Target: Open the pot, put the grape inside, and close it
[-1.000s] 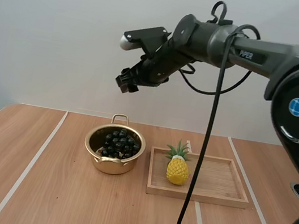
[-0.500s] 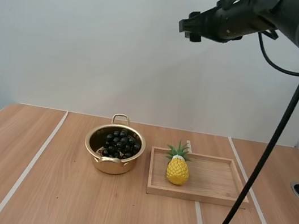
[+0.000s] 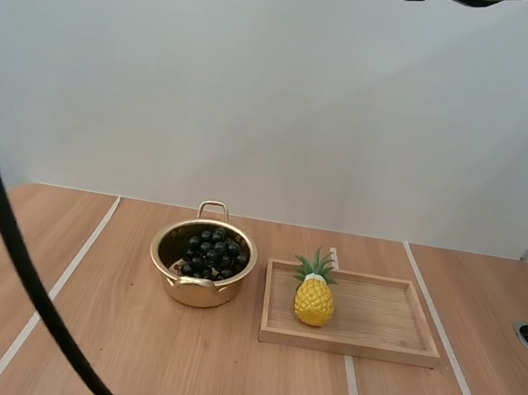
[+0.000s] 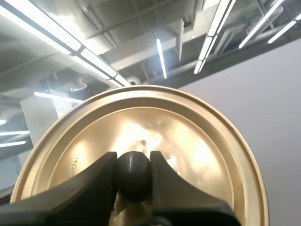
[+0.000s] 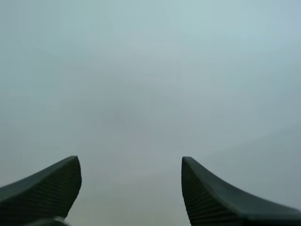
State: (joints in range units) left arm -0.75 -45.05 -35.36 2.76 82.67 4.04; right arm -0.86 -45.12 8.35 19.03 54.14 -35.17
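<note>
In the high view, you had a wooden table (image 3: 116, 355) before a plain pale wall (image 3: 160, 89). On it the gold pot (image 3: 195, 293) stood open with the bunch of grapes (image 3: 214, 253) lying inside. Just beside it to the right sat a wooden tray (image 3: 376, 318), with a toy pineapple (image 3: 314, 300) upright on its left end, near the pot. In the left wrist view, your left gripper (image 4: 134, 160) pinched the dark knob (image 4: 134, 181) of the gold lid (image 4: 188, 141) between its fingers (image 4: 94, 181), the lid's round face lying beyond the tips. In the right wrist view, your right gripper (image 5: 129, 162) had its fingers (image 5: 47, 188) spread well apart with nothing between them, facing a blank pale surface (image 5: 141, 70).
</note>
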